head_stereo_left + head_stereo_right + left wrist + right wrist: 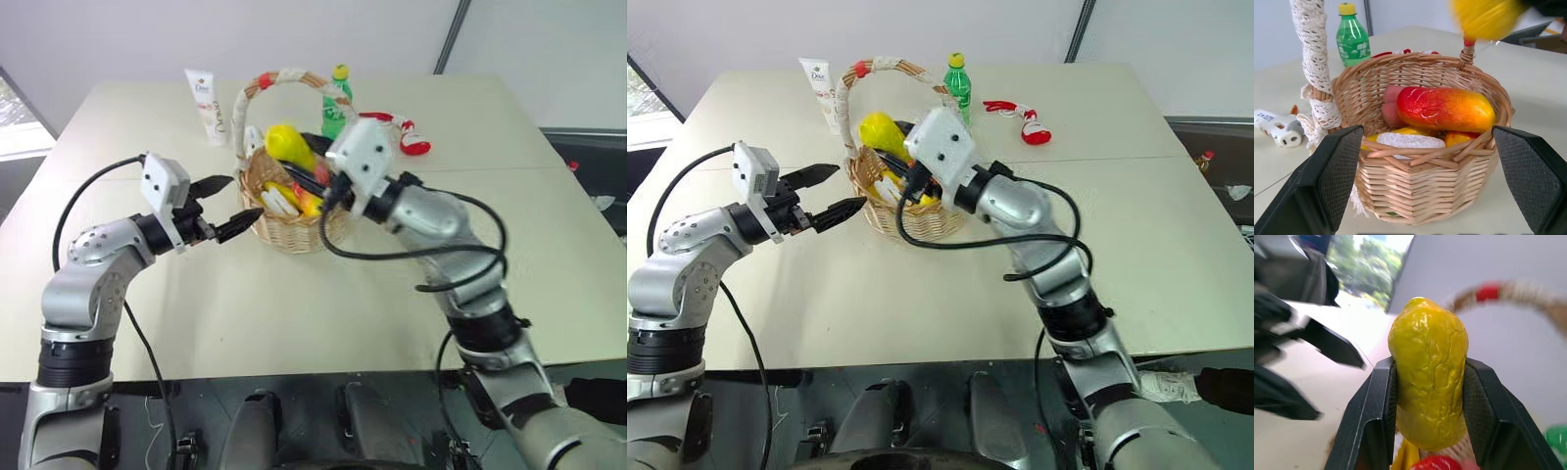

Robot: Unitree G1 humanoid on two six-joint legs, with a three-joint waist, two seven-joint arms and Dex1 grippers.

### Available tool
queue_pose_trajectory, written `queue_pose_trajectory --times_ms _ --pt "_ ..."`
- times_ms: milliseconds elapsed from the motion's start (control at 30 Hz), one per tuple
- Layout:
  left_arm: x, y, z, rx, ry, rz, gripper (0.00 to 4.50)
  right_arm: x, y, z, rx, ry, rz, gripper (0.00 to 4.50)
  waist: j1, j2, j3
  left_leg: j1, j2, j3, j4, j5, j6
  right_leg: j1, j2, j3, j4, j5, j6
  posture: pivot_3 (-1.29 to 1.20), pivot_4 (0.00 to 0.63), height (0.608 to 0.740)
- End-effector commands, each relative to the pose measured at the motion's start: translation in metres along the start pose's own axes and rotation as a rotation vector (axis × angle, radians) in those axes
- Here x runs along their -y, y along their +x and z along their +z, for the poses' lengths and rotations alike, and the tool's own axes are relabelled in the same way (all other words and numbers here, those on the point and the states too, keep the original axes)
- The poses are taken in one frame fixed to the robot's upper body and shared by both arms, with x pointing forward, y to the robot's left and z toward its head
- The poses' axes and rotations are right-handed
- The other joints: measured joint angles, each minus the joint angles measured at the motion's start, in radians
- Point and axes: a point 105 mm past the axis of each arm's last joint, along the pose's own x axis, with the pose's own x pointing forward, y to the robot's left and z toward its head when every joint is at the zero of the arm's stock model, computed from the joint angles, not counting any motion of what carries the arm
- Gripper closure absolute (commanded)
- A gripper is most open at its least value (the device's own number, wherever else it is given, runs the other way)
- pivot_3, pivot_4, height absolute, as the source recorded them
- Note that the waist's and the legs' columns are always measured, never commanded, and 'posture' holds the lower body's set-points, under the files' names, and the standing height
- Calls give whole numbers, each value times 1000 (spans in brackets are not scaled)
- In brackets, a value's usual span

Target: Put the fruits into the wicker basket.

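Lemon clamped in right gripper, hiding its fingertips; left gripper spread beside wicker basket.

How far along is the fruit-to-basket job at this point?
Nearly finished. The mango, the peach and a white-and-yellow piece already lie in the wicker basket. The right gripper holds the yellow lemon over the basket, not yet dropped. The left gripper waits open beside it. No fruit lies on the table.
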Motion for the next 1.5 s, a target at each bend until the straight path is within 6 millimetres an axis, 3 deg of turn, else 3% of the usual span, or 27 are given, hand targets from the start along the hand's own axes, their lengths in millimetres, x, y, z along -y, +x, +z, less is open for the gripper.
queue_pose_trajectory --times_ms 33,100,200,333,467,600,767,967,1100,1300,1433,1500 --pt "7 -1 12 47 25 -2 0 4 5 5 20 -25 -29 2630 -1 0 0 -1 0 0 0 0 0 -1 0 0 0 0 0 0 150 740" --pt "9 -1 12 52 20 0 0 7 6 9 37 -21 -44 1871 -2 0 0 -1 0 0 0 0 0 -1 0 0 0 0 0 0 150 740" --pt "11 -1 12 54 14 4 0 8 1 21 80 -43 -39 156 -6 0 0 -1 0 0 0 0 0 -1 0 0 0 0 0 0 150 740" --pt "13 -1 12 56 5 6 0 1 -32 38 141 -37 73 67 -4 0 0 -1 1 0 -1 0 0 -1 1 0 0 0 0 0 150 740" --pt "14 1 12 59 -5 -4 0 12 -61 35 117 79 75 67 0 0 0 -1 0 -1 -1 0 0 0 0 0 -1 0 0 0 150 740" --pt "16 8 11 68 -16 -31 0 51 -74 7 17 220 -157 67 -6 0 0 1 1 0 -1 0 0 1 1 0 -1 0 0 0 150 740" --pt "18 16 16 95 -26 -55 0 61 -58 -23 -33 314 -272 67 -8 0 0 1 0 1 -1 0 0 0 3 0 -1 0 0 0 150 740" --pt "22 20 21 120 -37 -57 0 55 -34 -47 -39 375 -272 67 -5 0 0 0 0 1 -1 0 0 -1 3 1 0 0 0 0 150 740" --pt "26 17 18 119 -40 -49 0 65 -31 -53 -25 393 -331 1333 -5 0 0 0 1 1 -1 0 0 -1 2 1 0 0 0 0 150 740" --pt "28 18 19 125 -41 -45 0 73 -32 -50 5 368 -371 4443 -5 0 0 0 0 1 -1 0 0 -1 2 1 0 0 0 0 150 740" --pt "29 20 19 130 -40 -53 0 77 -43 -41 31 320 -383 4443 -6 1 0 0 1 1 -2 0 0 -2 2 1 0 0 0 0 150 740" --pt "30 21 20 135 -40 -60 0 91 -62 -37 16 242 -446 4443 -5 1 0 0 1 1 -2 0 0 -2 2 1 0 0 0 0 150 740"
